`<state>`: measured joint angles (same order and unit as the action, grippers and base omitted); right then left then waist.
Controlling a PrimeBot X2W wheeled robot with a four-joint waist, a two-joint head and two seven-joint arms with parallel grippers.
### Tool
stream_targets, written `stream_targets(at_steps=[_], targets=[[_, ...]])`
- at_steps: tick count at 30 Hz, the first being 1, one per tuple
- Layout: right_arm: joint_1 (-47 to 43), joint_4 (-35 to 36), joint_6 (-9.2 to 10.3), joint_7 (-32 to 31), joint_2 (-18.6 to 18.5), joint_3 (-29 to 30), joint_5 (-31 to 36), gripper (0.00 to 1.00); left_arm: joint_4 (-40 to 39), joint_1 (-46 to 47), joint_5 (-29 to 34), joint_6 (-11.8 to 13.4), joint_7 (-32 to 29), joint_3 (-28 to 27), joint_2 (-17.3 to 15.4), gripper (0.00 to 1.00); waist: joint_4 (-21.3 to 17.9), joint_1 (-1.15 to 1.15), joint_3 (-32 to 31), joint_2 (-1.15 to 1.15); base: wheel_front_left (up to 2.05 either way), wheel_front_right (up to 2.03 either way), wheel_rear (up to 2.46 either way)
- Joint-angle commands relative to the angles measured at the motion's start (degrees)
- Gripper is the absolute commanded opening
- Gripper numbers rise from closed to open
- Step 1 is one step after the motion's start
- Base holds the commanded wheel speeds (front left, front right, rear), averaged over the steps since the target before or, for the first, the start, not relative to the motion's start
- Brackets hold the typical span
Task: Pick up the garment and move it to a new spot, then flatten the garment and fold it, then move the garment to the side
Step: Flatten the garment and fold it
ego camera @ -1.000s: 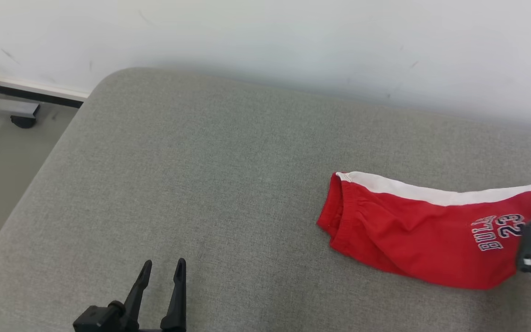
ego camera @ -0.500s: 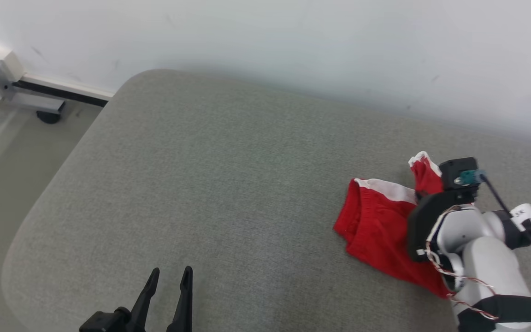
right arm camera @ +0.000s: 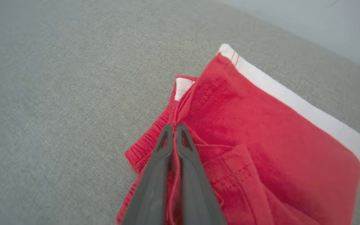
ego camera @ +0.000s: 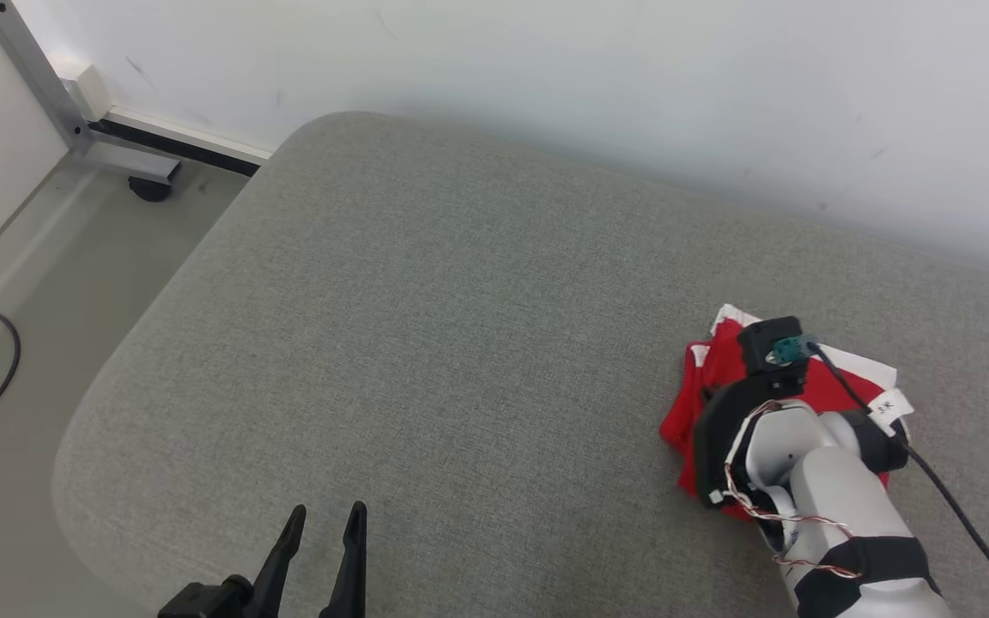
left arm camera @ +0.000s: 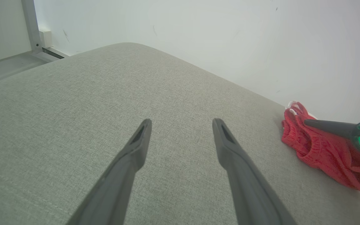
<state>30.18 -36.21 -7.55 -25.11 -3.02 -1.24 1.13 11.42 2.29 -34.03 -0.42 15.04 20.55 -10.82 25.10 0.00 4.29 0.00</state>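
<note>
Tool on right arm [right arm camera: 174, 126] clamps garment [right arm camera: 261, 131], angled down; left tool [left arm camera: 181, 122] hovers, spread.

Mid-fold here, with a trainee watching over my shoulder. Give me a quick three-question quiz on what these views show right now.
1. True or false: the right gripper is shut on the red shorts.
2. Pick one. The left gripper is: A) open, holding nothing, away from the shorts; B) shut on the waistband; C) open around a shoe.
3. Short answer: what colour is the stripe along the shorts' edge?
Key: 1 true; 2 A; 3 white.
</note>
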Motion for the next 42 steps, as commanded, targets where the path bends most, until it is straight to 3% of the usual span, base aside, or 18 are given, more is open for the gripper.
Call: stream_targets(at_steps=[1, 2, 3, 4, 10, 13, 18, 19, 20, 21, 23, 24, 25, 32, 42], targets=[[0.6, -1.1, 0.13, 0.26, 0.19, -1.11, -1.0, 0.0, 0.16, -0.79, 0.49, -0.07, 0.14, -0.18, 0.27, 1.0, 0.1, 0.0, -0.14, 0.0, 0.0, 0.0, 0.0], [0.73, -1.66, 0.13, 0.41, 0.19, -1.43, -1.8, 0.0, 0.2, -0.82, 0.54, -0.11, 0.14, -0.28, 0.36, 1.0, 0.08, 0.0, -0.2, 0.0, 0.0, 0.0, 0.0], [0.82, -2.07, 0.13, 0.48, 0.18, -2.07, -2.58, 0.18, 0.25, -0.89, 0.61, -0.16, 0.14, -0.39, 0.46, 1.0, 0.02, 0.0, -0.27, 0.0, 0.0, 0.0, 0.0], [0.98, -2.26, 0.13, 0.58, 0.18, -2.3, -4.45, 1.0, 0.31, -0.98, 0.65, -0.21, 0.14, -0.54, 0.5, 1.0, -0.1, 0.0, -0.36, 0.0, 0.0, 0.0, 0.0], [1.82, 2.57, 0.13, 2.63, 0.14, -4.98, -16.34, 1.0, 0.57, -1.43, 0.83, -0.4, 0.14, -1.43, 0.4, 1.0, -1.86, 0.0, -1.84, 0.0, 0.0, 0.0, 0.0], [1.38, 5.26, 0.13, 3.28, -0.21, -3.74, -15.8, 1.0, 0.45, -1.85, 0.92, -0.39, 0.14, -1.63, 0.39, 1.0, -2.67, 0.0, -2.39, 0.0, 0.0, 0.0, 0.0], [-2.4, 9.26, 0.14, 3.06, -4.76, 1.8, -9.18, 1.0, 0.26, -2.39, 1.1, -0.46, 0.14, -1.6, 0.68, 1.0, -3.88, 0.0, -3.17, 0.0, 0.0, 0.0, 0.0], [-3.16, 9.49, 0.14, 2.95, -5.72, 2.69, -7.3, 0.93, 0.25, -2.25, 1.08, -0.55, 0.14, -1.5, 0.77, 1.0, -3.94, 0.0, -3.14, 0.0, 0.0, 0.0, 0.0], [-4.83, 9.29, 0.14, 2.69, -6.3, 4.16, -4.76, 0.59, 0.26, -2.11, 1.15, -0.65, 0.14, -1.41, 0.93, 1.0, -4.03, 0.0, -2.93, 0.0, 0.0, 0.0, 0.0], [-4.83, 9.29, 0.14, 2.69, -6.3, 4.16, -4.76, 0.59, 0.26, -2.11, 1.15, -0.65, 0.14, -1.41, 0.93, 1.0, -4.03, 0.0, -2.93, 0.0, 0.0, 0.0, 0.0], [-6.23, 8.28, 0.14, 2.79, -6.41, 4.05, -3.2, 0.35, 0.25, -1.96, 1.19, -0.85, 0.14, -1.39, 1.12, 1.0, -4.03, 0.0, -2.49, 0.0, 0.0, 0.0, 0.0], [-6.48, 7.83, 0.14, 3.27, -6.29, 4.17, -2.7, 0.14, 0.27, -1.84, 1.21, -0.95, 0.14, -1.43, 1.24, 1.0, -4.03, 0.0, -2.23, 0.0, 0.0, 0.0, 0.0], [-6.69, 7.24, 0.14, 3.69, -6.14, 3.49, -1.91, 0.0, 0.34, -1.74, 1.23, -1.05, 0.14, -1.48, 1.3, 1.0, -4.0, 0.0, -1.98, 0.0, 0.0, 0.0, 0.0], [-6.61, 3.01, 0.14, 5.12, -2.89, -5.93, -1.21, 0.0, 1.05, -1.0, 1.54, -1.46, 0.15, -1.69, 1.85, 1.0, -3.68, 0.0, -1.55, 0.0, 0.0, 0.0, 0.0], [-9.19, 4.67, 0.14, 3.05, -0.94, -22.15, -9.04, 0.0, 1.47, -1.96, 1.29, -1.32, 0.15, -2.16, 1.71, 1.0, -3.84, 0.0, -3.15, 0.0, 0.0, 0.0, 0.0]])
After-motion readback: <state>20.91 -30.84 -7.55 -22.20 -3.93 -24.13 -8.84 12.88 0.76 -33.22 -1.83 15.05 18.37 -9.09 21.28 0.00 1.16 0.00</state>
